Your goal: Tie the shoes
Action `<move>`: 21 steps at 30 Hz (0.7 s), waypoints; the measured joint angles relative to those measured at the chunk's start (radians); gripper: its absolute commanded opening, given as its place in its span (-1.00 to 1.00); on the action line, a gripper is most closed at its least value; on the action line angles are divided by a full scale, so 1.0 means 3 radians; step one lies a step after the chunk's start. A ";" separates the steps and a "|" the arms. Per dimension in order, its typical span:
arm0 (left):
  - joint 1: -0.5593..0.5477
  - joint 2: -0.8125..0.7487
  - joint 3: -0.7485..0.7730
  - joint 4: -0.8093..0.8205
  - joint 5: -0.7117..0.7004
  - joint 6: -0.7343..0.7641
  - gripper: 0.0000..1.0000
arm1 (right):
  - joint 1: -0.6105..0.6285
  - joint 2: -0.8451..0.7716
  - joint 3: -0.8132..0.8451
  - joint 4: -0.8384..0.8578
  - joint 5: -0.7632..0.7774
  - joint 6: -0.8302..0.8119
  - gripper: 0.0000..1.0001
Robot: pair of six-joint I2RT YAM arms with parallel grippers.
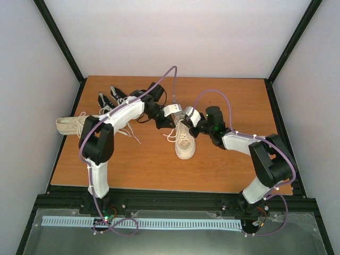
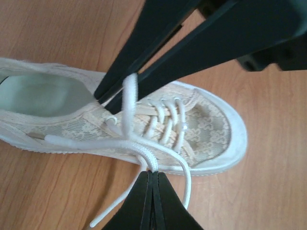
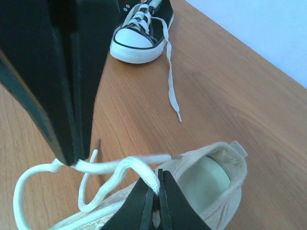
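shoe mid-table, your left gripper (image 2: 152,176) and right gripper (image 3: 156,184) both clenched on its lace (image 2: 128,103).
nearest you the cream shoe (image 1: 185,144) rests on the table (image 1: 133,167), grippers pinching just beyond it; a second cream shoe (image 1: 68,126) lies left, black shoes (image 1: 109,99) farther back.

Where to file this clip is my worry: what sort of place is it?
Likely a robot lab booth: plain white walls, a black frame, left arm and right arm bolted at a table's edge.
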 measured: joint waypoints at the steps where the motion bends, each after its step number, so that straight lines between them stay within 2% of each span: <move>1: 0.0005 0.0062 0.0042 0.0001 -0.0025 0.0015 -0.98 | -0.0018 0.0004 -0.0005 -0.0010 -0.0001 -0.0004 -0.94; 9: 0.0023 0.0310 0.0207 0.0005 -0.0221 0.0033 -0.99 | -0.0033 0.0010 0.0000 0.0001 -0.0001 -0.0027 -0.83; 21: 0.0032 0.0529 0.0459 -0.0031 -0.0198 0.0032 -0.98 | -0.0061 0.0074 0.0113 -0.0051 0.0041 -0.0114 -0.30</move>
